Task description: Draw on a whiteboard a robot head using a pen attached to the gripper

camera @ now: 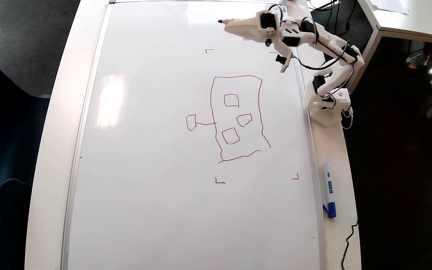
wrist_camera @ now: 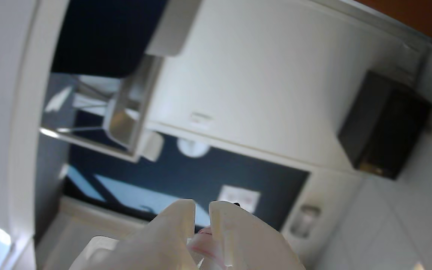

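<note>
The whiteboard [camera: 144, 168] lies flat and fills most of the overhead view. The robot head [camera: 211, 101] is drawn on it in red: a wobbly tall rectangle with three small squares inside, and a short line to a small box [camera: 191, 122] on its left. My gripper [camera: 229, 25] is at the board's top edge, well above the drawing as the overhead view shows it. It is shut on the pen [camera: 221, 21], whose red tip pokes out to the left. In the wrist view the gripper [wrist_camera: 202, 210] points at the room, with the pen [wrist_camera: 201, 243] blurred between the fingers.
Small red corner marks [camera: 219, 182] frame the drawing. A white marker with a blue cap [camera: 328, 195] lies on the table strip right of the board, below the arm's base [camera: 326, 105]. A black cable [camera: 347, 243] hangs at the lower right. Another white table [camera: 407, 18] stands at the top right.
</note>
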Controlling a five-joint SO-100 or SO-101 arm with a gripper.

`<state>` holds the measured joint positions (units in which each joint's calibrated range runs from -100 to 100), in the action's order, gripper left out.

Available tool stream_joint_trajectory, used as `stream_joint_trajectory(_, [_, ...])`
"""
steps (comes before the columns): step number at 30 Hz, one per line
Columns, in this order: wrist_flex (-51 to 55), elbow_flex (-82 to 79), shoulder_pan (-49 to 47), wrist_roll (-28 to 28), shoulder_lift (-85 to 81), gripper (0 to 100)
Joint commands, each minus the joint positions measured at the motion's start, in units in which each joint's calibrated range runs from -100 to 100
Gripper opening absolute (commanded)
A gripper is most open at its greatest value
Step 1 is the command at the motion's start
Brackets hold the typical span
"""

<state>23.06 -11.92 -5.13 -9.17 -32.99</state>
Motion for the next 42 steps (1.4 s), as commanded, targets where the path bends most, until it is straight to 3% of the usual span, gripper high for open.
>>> stream_joint_trajectory(1, [-7.33, -6.82, 2.66, -0.22, -10.15, 1])
stream_joint_trajectory(11, [-13.33, -19.08, 10.84, 0.27, -26.84, 1])
stream_joint_trajectory(18, [-37.31, -38.69, 10.76, 7.08, -37.4, 1])
stream_joint_trajectory(27, [-65.72, -63.93, 10.76, 6.7, -51.16, 1])
stream_joint_trajectory(35, [-67.54, -74.46, 10.69, 7.02, -64.57, 1])
stream_joint_trajectory(42, [-86.48, -82.9, 10.62, 7.02, -65.66, 1])
